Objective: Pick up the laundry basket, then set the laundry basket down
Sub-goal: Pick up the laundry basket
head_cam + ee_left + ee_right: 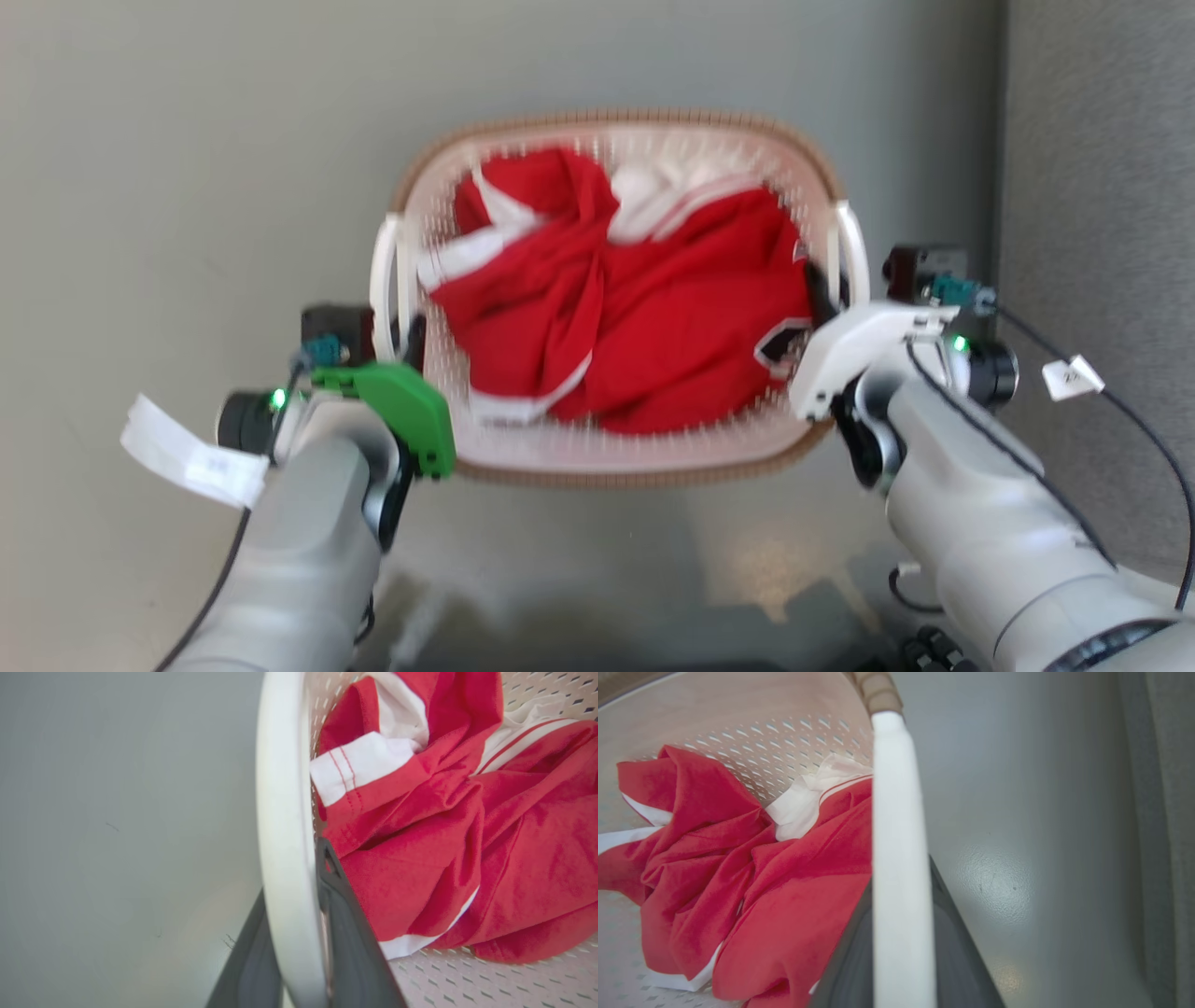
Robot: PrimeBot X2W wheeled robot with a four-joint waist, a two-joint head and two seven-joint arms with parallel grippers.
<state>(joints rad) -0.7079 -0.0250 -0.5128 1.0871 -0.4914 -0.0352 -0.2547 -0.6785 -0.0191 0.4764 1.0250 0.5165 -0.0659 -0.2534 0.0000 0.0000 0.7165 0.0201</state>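
Spanning the gap between both grippers above grey floor [187, 187], the basket [616, 119] is cream, perforated and rounded-rectangular, with a brown woven rim band and crumpled red-and-white clothing [635, 317] inside. The left gripper [414, 338] pinches its white left handle [383, 280]; the right gripper [823, 301] pinches the right handle [854, 252].

Head view: bright, even, diffuse light. The whole frame is softly blurred, so the perforations and rim of the laundry basket [616, 119] smear. A pale glare patch [766, 560] lies on the floor [187, 187] below it, with dim shadow along the bottom edge. Left wrist view: the white handle [280, 835], close to the lens, is soft and bowed by the wide angle; the red garment [444, 872] is sharper. Right wrist view: a round sheen [994, 886] marks the floor, and the near handle is out of focus.
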